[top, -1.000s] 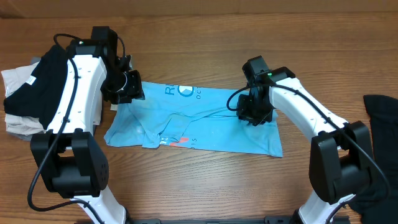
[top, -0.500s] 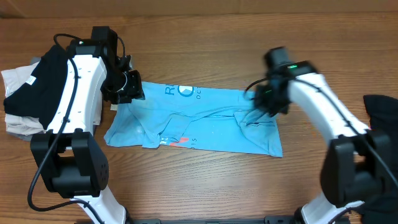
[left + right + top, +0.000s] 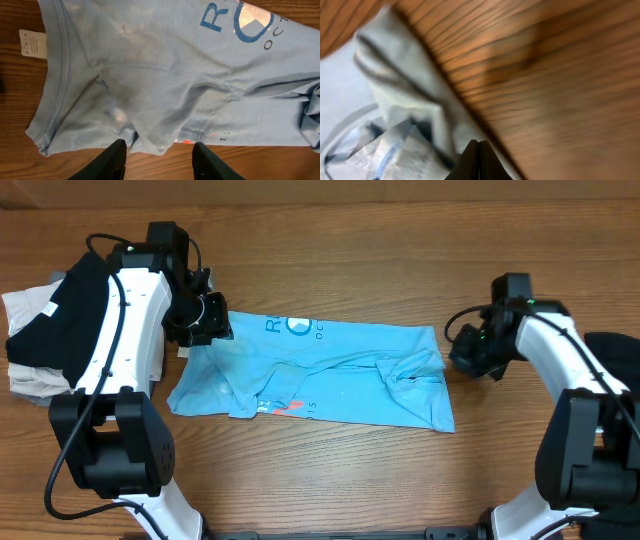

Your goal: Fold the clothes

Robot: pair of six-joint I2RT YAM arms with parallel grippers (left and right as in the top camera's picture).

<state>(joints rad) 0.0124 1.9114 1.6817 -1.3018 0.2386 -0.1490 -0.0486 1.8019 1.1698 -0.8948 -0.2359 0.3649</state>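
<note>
1. A sky-blue T-shirt (image 3: 330,375) lay spread on a wooden table (image 3: 350,250) between two robot arms, its right end bunched into wrinkles.
2. The left gripper (image 3: 203,320) hung over the collar end, jaws apart with nothing between them. The right gripper (image 3: 468,360) stood just off the shirt's right edge, jaws clenched with no cloth seen in them.
3. The cloth looked light, soft and limp, likely to sag and crease when lifted. A corner or hem seemed the surest hold.
4. The table looked smooth enough for fabric to slide. A black garment (image 3: 60,310) lay on a pale garment (image 3: 25,380) at the left, and a dark garment (image 3: 615,360) lay at the right. Nothing beyond the table showed.
</note>
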